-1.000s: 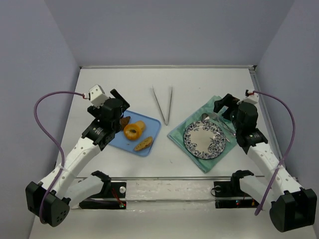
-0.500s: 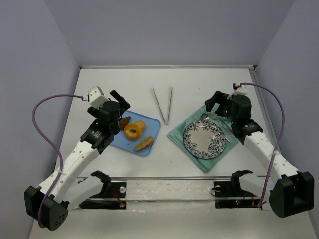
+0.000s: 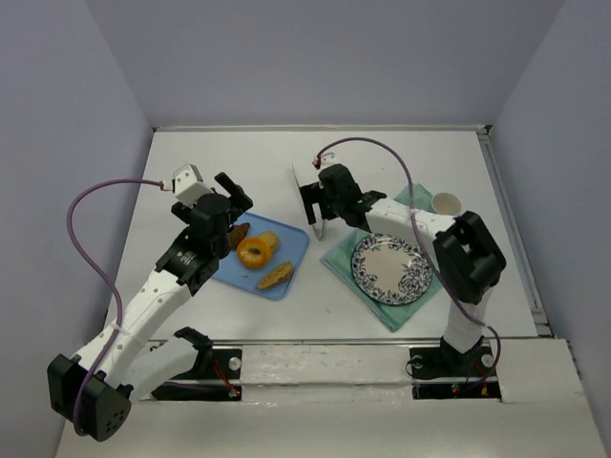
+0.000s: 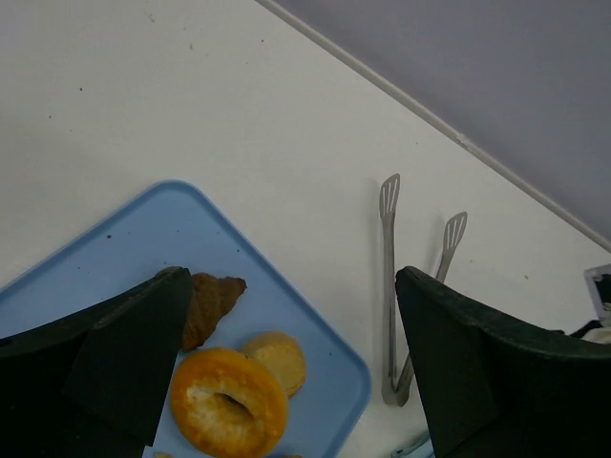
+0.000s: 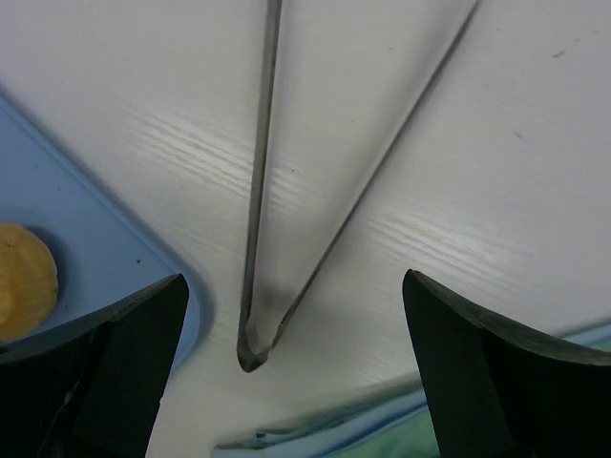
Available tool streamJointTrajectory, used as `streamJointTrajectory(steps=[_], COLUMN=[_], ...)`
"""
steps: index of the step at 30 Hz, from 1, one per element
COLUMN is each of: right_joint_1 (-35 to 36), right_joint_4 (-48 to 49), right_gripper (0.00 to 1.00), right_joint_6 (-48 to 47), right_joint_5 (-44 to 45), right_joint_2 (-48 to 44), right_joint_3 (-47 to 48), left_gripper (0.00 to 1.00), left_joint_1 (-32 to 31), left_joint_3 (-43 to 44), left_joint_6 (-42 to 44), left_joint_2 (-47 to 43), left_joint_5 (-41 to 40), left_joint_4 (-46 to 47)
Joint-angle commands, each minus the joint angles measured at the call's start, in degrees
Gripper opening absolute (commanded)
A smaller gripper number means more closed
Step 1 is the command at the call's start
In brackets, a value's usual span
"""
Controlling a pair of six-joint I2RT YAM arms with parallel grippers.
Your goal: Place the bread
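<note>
Bread (image 4: pixel 229 415) lies beneath left pincer (image 4: pixel 291 286).

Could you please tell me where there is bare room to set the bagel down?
The plate is bare, as is the table between the blue tray and the green cloth. It is crowded on the tray around the bagel, and at the tongs, where the right fingers straddle the joined end.
</note>
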Motion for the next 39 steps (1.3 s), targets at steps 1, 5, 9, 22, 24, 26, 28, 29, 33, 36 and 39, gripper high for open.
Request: streamJointTrajectory(steps=[1,5,9,22,24,26,28,29,33,36,39], right_joint_1=[1.67,1.67,1.67,1.14,1.14,1.14,1.14,1.14,0.61,0.61,0.61], right_joint_4=[-3.70,-8.44,-11.43,-11.79,-11.70,-11.26,-9.95,-9.51,-6.70,-5.11,-3.01], right_gripper=[1.00,1.00,1.00,0.54,0.43,0.33,0.25,0.24,0.07,0.07,0.07], right_joint_6=[-0.62,2.11,4.39,12.30,12.22,11.87,10.56,9.94,6.43,3.43,0.54], right_joint_5=[2.59,6.27,10.06,7.23,8.56,10.57,11.81,12.08,11.99,9.45,4.88], right_joint_2=[7.55,15.11,20.83,30.69,29.55,27.00,23.42,22.08,13.74,5.66,-3.11], right_joint_3=[9.47,15.96,20.54,28.12,27.32,25.57,23.55,22.93,19.60,15.39,7.94], left_gripper=[0.99,0.99,0.99,0.99,0.99,0.99,0.99,0.99,0.99,0.99,0.99], left_joint_1=[0.40,0.58,0.67,0.76,0.76,0.76,0.76,0.76,0.76,0.84,0.84], left_joint_3=[-0.63,-1.15,-1.77,-3.53,-3.79,-4.14,-4.49,-4.67,-4.67,-4.76,-4.67], left_joint_6=[0.74,0.65,0.39,-0.58,-0.67,-0.84,-1.11,-1.19,-1.63,-1.72,-1.81], left_joint_2=[-1.18,-2.41,-3.73,-7.95,-8.83,-9.61,-10.14,-10.32,-10.59,-10.59,-10.06], left_joint_5=[-0.71,-0.62,-0.10,-1.76,-1.94,-2.11,-2.12,-2.12,-2.03,-2.20,-2.38], left_joint_4=[2.73,2.82,3.00,2.56,2.56,2.73,2.65,2.65,2.47,2.21,2.38])
